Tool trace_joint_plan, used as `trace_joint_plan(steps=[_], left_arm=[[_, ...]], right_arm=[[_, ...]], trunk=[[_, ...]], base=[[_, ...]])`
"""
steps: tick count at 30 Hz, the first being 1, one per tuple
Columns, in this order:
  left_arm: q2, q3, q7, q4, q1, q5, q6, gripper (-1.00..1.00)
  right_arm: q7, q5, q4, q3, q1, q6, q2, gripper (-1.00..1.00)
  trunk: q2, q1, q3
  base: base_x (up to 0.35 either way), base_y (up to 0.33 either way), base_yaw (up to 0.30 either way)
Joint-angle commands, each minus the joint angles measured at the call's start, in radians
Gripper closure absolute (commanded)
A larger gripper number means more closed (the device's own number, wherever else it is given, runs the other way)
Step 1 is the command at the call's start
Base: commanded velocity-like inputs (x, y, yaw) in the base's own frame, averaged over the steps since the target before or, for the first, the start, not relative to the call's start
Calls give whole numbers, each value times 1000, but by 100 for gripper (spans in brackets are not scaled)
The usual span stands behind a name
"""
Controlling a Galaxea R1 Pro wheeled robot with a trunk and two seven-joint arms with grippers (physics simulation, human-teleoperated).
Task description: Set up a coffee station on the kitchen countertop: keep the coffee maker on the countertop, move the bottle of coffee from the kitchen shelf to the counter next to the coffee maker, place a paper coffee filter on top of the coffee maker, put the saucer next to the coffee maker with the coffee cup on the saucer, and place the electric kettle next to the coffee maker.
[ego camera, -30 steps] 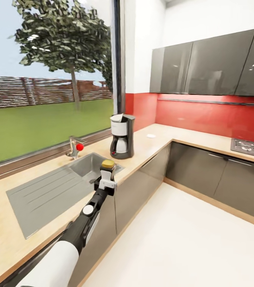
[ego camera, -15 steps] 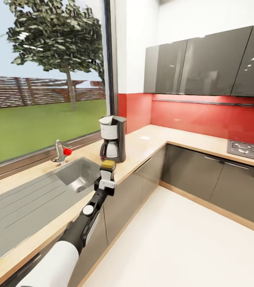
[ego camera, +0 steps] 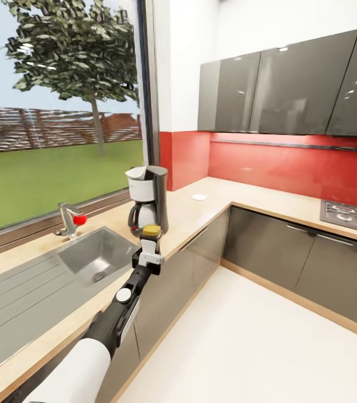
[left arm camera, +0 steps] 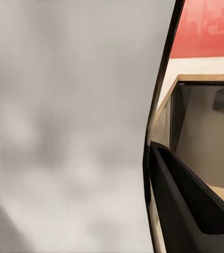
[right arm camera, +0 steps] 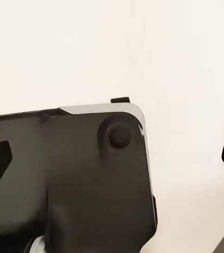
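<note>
My left gripper [ego camera: 151, 239] is shut on the bottle of coffee [ego camera: 152, 230], whose yellow cap shows above the fingers. It is held up near the front edge of the kitchen countertop [ego camera: 201, 211], just in front of the coffee maker [ego camera: 147, 199]. In the left wrist view the bottle's pale label [left arm camera: 69, 126] is a close blur beside one black finger [left arm camera: 191, 208]. The coffee maker stands upright by the window with its white carafe in place. A small flat white round piece [ego camera: 199, 197] lies on the countertop beyond it; I cannot tell whether it is the saucer. My right gripper [right arm camera: 113, 156] is open over pale floor.
A steel sink [ego camera: 92, 257] with drainboard and a tap with a red knob [ego camera: 78, 220] lie left of the coffee maker. A gas hob [ego camera: 351, 215] sits at the far right of the worktop. Glossy grey cabinets line the corner, with pale floor [ego camera: 268, 341] in front.
The whole picture has shifted: the sink and coffee maker have slid leftward, so the camera has moved. My left arm keeps the bottle in the same pose.
</note>
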Motion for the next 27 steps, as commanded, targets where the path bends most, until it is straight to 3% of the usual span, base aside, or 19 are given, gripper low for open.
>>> trace_joint_plan(steps=[1,13,19,27], left_arm=[[-1,2,-1,0,-1,-9,-4,100],[2,4,21,2,10,-7,-4,100],[3,6,66,3,11,-7,-4,100],[2,4,71,11,11,-9,-4,100]], right_arm=[[0,-1,-1,-5,0,-2,1,-100],[0,-1,-1,-5,0,-1,1,-100],[0,-1,-1,-5,0,-1,1,-100],[0,-1,-1,-6,0,-1,2,-100]], trunk=[[-2,1,-2],[-2,1,-2],[-2,1,-2],[-2,1,-2]], base=[[243,-167,0],[293,-78,0],[274,-2,10],[13,0,256]])
